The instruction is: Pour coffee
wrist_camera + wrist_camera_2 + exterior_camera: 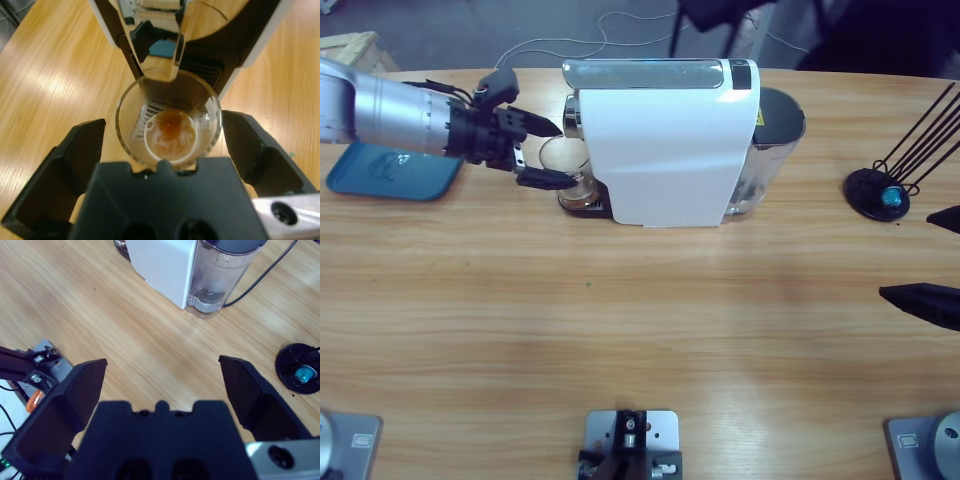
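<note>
Looking down on the table (620,320), we take the white coffee machine (665,150) as our landmark. At its spout end stands a clear glass (563,165), and our left gripper (540,153) reaches in from the side away from the machine, one jaw on each side of the glass. Along that wrist, the jaws are spread wide and stand clear of the glass (168,120) walls; we hold nothing. The coffee (170,134) lies as a shallow brown pool in the bottom of the glass, directly under the machine's shiny spout (156,50).

Behind the left arm, farther from the machine, a blue tray (390,172) rests on the table.

Our right gripper (930,262) sits well off the machine's water-tank (217,275) end, its jaws wide apart over bare wood. Near it stands a black capsule rack (878,192) with one blue capsule (891,197) on its base.
</note>
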Robot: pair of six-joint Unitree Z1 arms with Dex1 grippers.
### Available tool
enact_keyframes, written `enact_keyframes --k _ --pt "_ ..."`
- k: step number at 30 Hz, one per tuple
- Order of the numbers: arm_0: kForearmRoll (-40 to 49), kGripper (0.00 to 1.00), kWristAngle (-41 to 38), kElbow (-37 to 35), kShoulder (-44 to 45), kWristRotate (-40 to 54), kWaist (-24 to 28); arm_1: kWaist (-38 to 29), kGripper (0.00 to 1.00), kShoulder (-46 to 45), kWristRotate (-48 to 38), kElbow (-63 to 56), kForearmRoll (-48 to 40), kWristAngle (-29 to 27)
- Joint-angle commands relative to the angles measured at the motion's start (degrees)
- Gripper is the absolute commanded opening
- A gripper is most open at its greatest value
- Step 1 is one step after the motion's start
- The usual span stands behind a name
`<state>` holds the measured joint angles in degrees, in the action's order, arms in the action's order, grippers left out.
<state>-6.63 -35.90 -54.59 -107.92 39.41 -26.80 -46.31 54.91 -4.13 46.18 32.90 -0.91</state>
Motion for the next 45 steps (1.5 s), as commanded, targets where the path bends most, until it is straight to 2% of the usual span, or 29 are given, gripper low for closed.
enact_keyframes --k 1,9,10,11,15,16,23,26,29,37,39,45 --pt "-0.8 0.982 2.8 -1.0 -4.1 -2.0 -1.6 -0.4 1.000 -0.5 -0.6 -2.0 -0.7 0.7" --pt "-1.9 0.982 3.5 -1.4 -5.2 -2.6 -2.5 -0.4 1.000 -0.8 -0.6 -2.0 -0.8 0.6" --pt "-2.2 0.974 3.5 -1.5 -5.5 -3.1 -2.5 -0.4 1.000 -0.8 -0.6 -2.0 -0.8 0.6" --pt "-2.5 0.918 3.5 -1.6 -5.6 -3.3 -2.6 -0.4 1.000 -0.9 -0.6 -2.0 -0.7 0.6" --pt "-2.7 0.107 3.1 -0.5 -4.8 -3.2 -2.6 -0.4 1.000 -1.3 -0.6 -2.1 -0.8 0.4" --pt "-2.7 0.002 3.1 -0.2 -4.4 -3.1 -2.5 -0.4 1.000 -1.4 -0.9 -2.3 -0.9 0.4" --pt "-2.6 0.000 3.0 2.9 -2.4 -3.0 -1.8 -0.4 1.000 -1.9 -1.1 -2.3 -0.9 0.2" --pt "-2.6 0.000 3.1 6.3 1.8 -3.2 0.2 -0.4 1.000 -1.3 -0.8 -1.9 -0.6 0.0" --pt "-2.6 0.000 4.7 10.0 8.5 -4.9 4.5 -0.4 1.000 -1.2 -0.2 -0.5 -0.5 -0.6" --pt "-1.7 0.000 24.4 14.5 23.1 -17.6 15.6 -0.4 1.000 -3.1 0.1 -1.0 -0.1 -1.1" --pt "-1.8 0.000 28.5 14.4 22.5 -20.2 18.0 -0.4 1.000 -3.3 0.0 -1.2 0.6 -1.5" --pt "-5.0 0.000 39.7 14.4 13.6 -26.7 19.8 -0.4 1.000 -3.3 -0.1 0.6 3.8 -1.5"
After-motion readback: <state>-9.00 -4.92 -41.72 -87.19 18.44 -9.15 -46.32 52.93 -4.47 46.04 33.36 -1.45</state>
